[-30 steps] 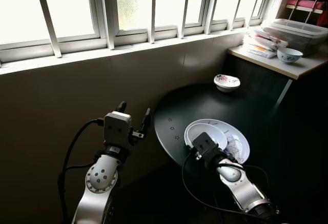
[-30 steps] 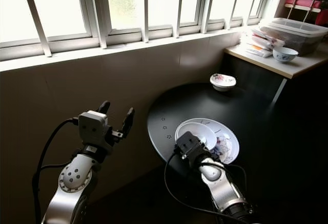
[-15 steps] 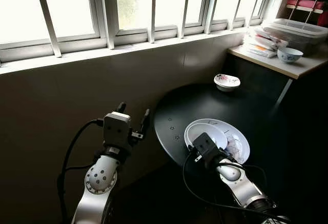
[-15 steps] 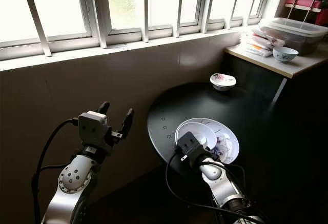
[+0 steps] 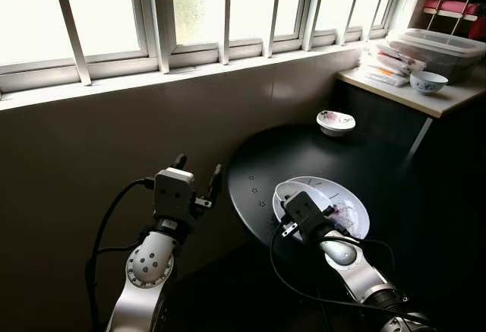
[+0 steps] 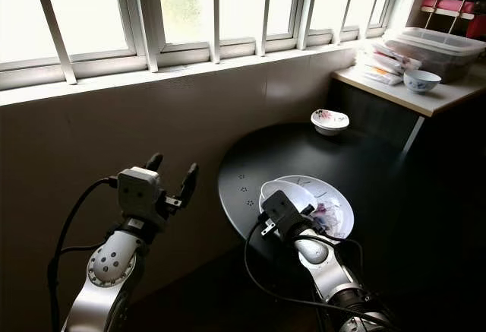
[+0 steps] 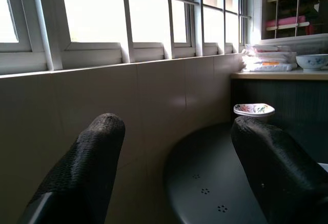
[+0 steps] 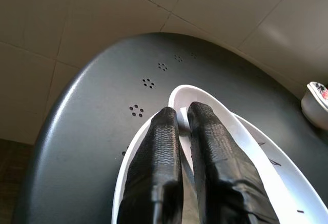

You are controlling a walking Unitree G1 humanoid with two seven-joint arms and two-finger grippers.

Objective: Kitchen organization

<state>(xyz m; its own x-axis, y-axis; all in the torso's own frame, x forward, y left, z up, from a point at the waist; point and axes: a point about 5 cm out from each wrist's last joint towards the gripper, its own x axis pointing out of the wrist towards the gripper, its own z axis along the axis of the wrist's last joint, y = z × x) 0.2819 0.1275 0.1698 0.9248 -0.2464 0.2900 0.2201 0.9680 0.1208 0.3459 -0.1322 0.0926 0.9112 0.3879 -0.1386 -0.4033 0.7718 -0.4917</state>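
A small white dish (image 5: 293,191) rests tilted inside a large white plate (image 5: 354,215) on the round black table (image 5: 304,153). In the right wrist view my right gripper (image 8: 183,114) is shut on the small dish's (image 8: 220,112) near rim, over the large plate (image 8: 287,183). My left gripper (image 5: 199,176) is held up open to the left of the table, near the tiled wall, with nothing between its fingers (image 7: 97,147). A small flowered bowl (image 5: 336,121) stands at the table's far edge.
A light counter (image 5: 425,102) at the back right carries a blue-and-white bowl (image 5: 427,81), stacked packets (image 5: 389,62) and a clear plastic box (image 5: 448,43). A barred window (image 5: 228,13) runs along the wall behind. The floor below the table is dark.
My right gripper has moved only slightly over the plates, and the small dish in it now stands more tilted than before. The left arm has barely moved.
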